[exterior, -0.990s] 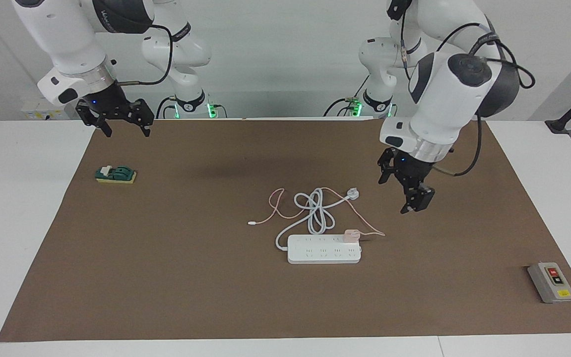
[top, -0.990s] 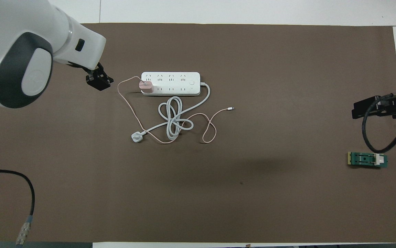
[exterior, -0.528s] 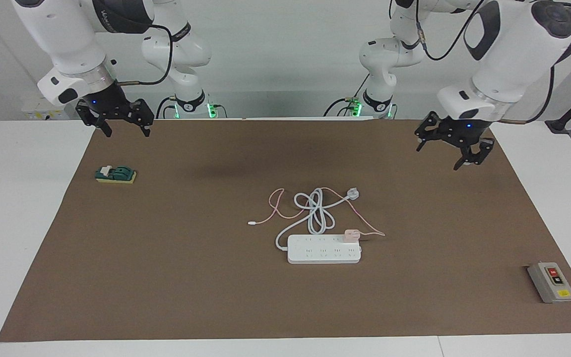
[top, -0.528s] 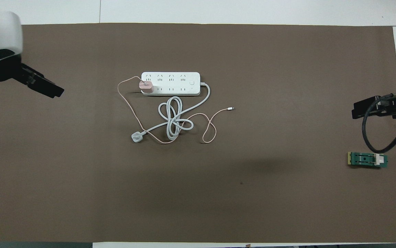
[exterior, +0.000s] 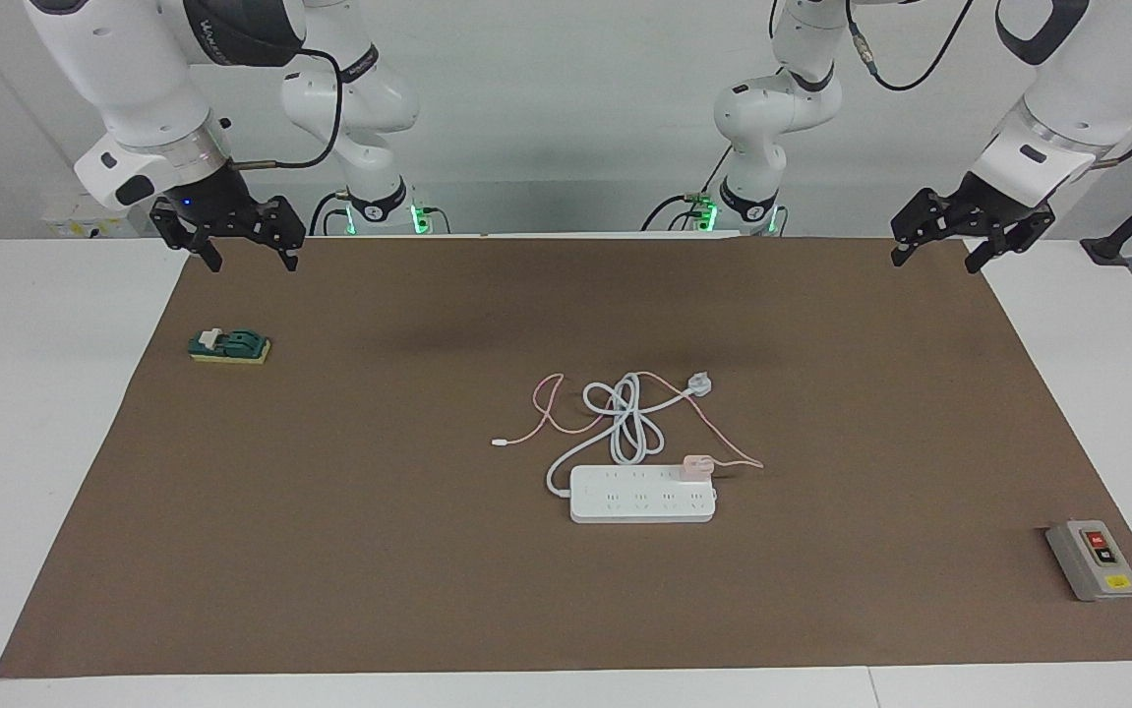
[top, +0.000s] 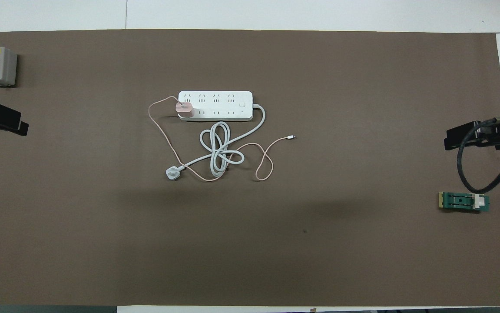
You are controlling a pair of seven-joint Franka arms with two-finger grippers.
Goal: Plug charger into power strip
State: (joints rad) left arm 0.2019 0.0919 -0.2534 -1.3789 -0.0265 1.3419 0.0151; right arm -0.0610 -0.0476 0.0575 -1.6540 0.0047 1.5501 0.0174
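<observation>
My left gripper, upper right of the facing frame, hangs spread; my right gripper, upper left, likewise. The charger sits on the power strip; half-seated, its cable could tug it loose.

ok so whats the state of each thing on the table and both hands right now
charger: seated on the power strip, at its end toward the left arm, cable loose on the mat
power strip: flat, its plug lying loose, cord coiled
grey switch box: flat, untouched
green block: flat, untouched
left hand: open, holding nothing, raised over the mat's corner
right hand: open, holding nothing, raised, waiting
</observation>
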